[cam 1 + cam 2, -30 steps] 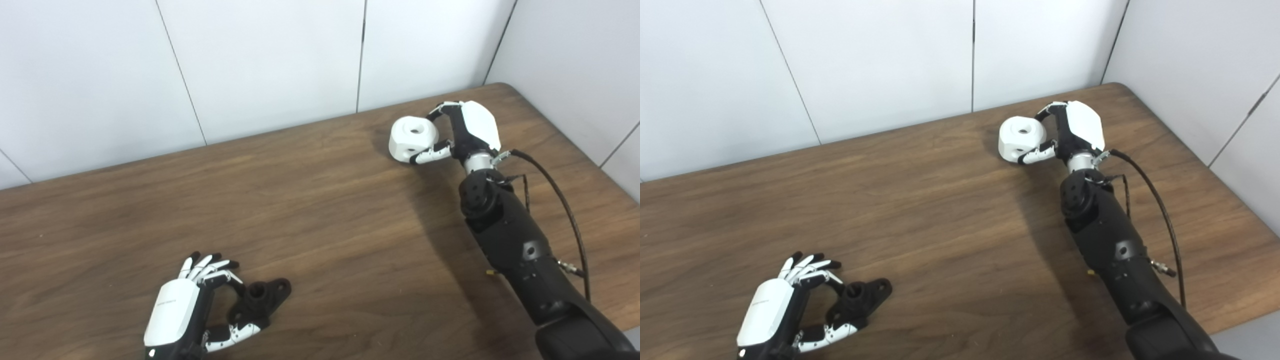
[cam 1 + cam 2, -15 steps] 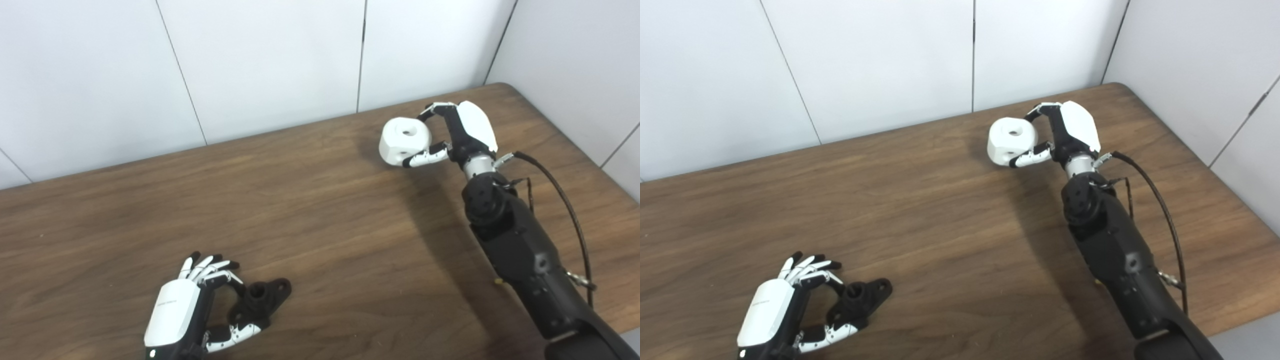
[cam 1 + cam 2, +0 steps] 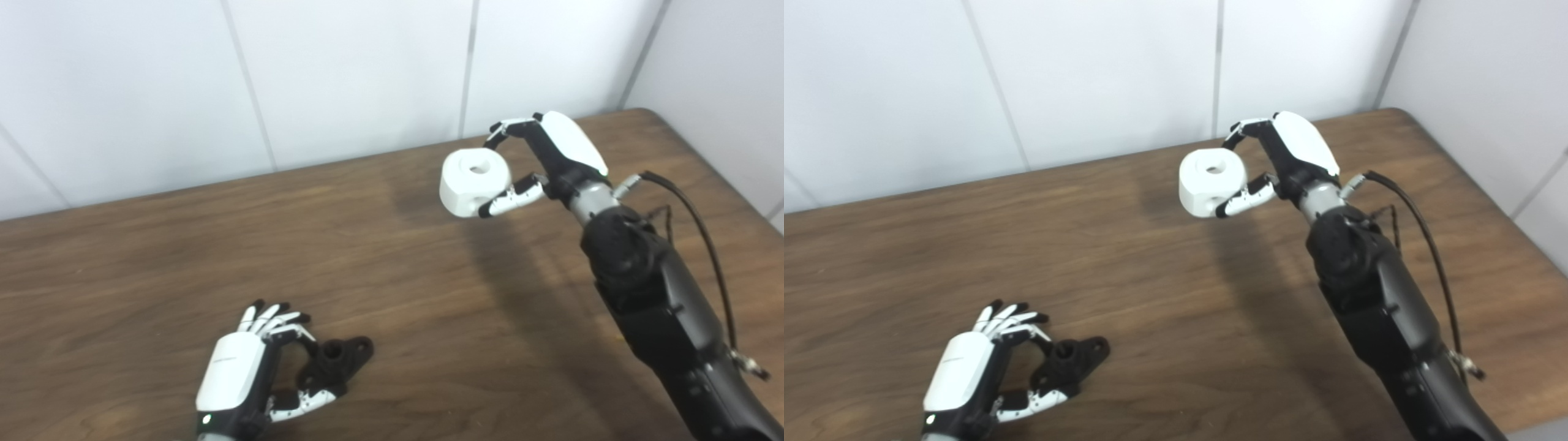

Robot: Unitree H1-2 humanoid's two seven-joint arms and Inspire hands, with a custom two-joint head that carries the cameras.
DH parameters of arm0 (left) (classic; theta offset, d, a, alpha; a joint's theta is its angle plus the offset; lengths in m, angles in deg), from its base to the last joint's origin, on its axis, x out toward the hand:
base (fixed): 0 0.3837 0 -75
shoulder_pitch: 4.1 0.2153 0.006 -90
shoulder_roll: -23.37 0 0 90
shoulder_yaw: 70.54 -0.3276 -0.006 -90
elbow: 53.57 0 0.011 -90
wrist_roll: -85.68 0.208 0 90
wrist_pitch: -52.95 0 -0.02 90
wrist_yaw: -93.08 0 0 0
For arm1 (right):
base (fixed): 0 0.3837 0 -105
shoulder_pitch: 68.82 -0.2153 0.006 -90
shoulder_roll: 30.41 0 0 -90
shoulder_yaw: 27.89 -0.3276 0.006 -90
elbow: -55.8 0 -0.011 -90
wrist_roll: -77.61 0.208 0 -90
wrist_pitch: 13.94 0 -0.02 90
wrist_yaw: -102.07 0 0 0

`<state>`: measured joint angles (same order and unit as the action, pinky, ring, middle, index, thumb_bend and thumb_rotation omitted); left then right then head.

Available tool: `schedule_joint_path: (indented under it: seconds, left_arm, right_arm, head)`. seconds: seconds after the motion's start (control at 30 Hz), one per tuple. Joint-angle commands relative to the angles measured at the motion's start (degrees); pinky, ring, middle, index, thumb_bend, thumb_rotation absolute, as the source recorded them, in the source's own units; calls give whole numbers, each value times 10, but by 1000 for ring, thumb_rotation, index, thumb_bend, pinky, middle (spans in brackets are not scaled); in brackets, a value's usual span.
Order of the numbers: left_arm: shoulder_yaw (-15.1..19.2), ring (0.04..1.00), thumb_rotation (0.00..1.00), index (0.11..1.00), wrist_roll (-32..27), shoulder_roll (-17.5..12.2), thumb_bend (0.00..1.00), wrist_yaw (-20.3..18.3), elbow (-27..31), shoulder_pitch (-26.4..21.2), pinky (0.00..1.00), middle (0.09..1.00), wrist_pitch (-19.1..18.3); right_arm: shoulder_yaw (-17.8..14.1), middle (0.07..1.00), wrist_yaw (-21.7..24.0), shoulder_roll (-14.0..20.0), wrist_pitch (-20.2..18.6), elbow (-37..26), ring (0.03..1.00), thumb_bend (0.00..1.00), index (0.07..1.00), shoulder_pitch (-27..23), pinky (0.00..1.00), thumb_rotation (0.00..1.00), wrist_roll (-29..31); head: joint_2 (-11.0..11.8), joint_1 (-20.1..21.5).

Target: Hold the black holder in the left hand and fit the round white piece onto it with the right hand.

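- Two hands are at work, and the right hand [image 3: 554, 156] shows the change: a second ago it held the round white piece [image 3: 474, 182] low at the far right of the table [image 3: 429, 294]; now the piece hangs clear of the wood, further toward the black holder [image 3: 335, 362] (part of the shift in the pictures is the camera's own).
- Its fingers [image 3: 511, 127] curl over the far side of the piece and its thumb presses the near side, so it is closed on the piece.
- I judge this as pickup done and carry begun; the fitting is not yet started, for piece and holder are well apart.
- One round hole in the piece faces up, so its short axis stands about upright, tipped a little toward the holder.
- The left hand [image 3: 242, 373] sits as before, fingers and thumb around the holder's near end; the holder appears to rest on the table.
- The holder's long axis runs away from that hand toward the piece, its socket opening upward (whether the grip is firm I cannot tell).
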<state>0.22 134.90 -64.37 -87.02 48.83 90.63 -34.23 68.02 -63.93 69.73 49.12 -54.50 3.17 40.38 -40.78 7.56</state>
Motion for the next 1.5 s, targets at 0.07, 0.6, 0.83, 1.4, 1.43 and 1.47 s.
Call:
schedule_joint_path:
  seconds: [0.07,0.6,0.83,1.4,1.43,1.47]
  left_arm:
    - [-11,904,49,484,20,11,523,-2,-2,2,1000,784,-7]
    - [-34,913,52,484,52,37,524,3,-11,-6,1000,792,-28]
    - [-42,919,53,484,59,45,524,9,-18,-11,1000,798,-36]
    - [-53,929,54,484,66,52,524,11,-24,-20,1000,802,-53]
    - [-54,929,54,484,66,52,524,12,-24,-20,1000,802,-53]
    - [-54,928,54,484,67,52,524,12,-24,-20,1000,801,-53]
  right_arm:
    - [12,800,48,-1,1,-62,873,525,482,-13,1000,137,-13]
    - [65,814,136,-60,15,-159,894,525,482,26,1000,135,-40]
    - [86,821,145,-75,30,-166,912,524,482,34,1000,134,-32]
    - [127,822,158,-98,47,-168,912,525,482,43,1000,137,-50]
    - [129,822,159,-98,49,-167,915,525,482,44,1000,137,-53]
    - [130,823,159,-98,50,-166,918,525,482,45,1000,137,-55]
  head:
    - [-2,-17]
    - [-15,-85]
    - [-21,-106]
    - [-27,-120]
    - [-27,-120]
    - [-27,-120]
